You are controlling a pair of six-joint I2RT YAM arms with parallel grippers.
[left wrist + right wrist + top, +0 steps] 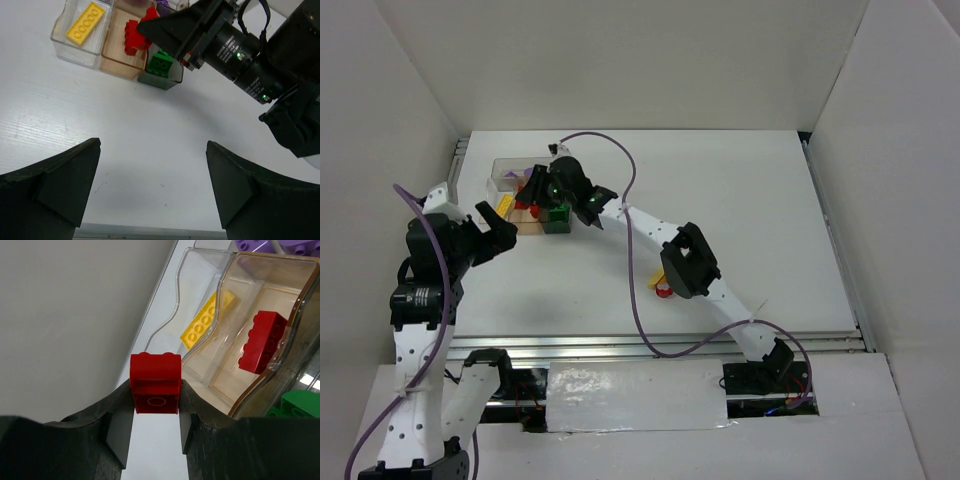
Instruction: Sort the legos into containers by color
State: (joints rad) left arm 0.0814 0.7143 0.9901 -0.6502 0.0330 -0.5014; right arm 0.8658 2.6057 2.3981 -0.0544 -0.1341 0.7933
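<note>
1. Clear, glossy, smooth plastic: the box (172, 305).
2. Shiny, smooth plastic: the red brick (155, 385) and the yellow bar (207, 320).
3. Matt white, faintly grained: the table (150, 140).

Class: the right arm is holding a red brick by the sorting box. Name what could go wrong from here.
1. The fingers pinch only the lower half of the held red brick, so it may tilt or slip early.
2. The tan compartment is narrow; released off-centre, the brick could land with the yellow bar or green brick.
3. It might bounce off the other red brick lying there.
</note>
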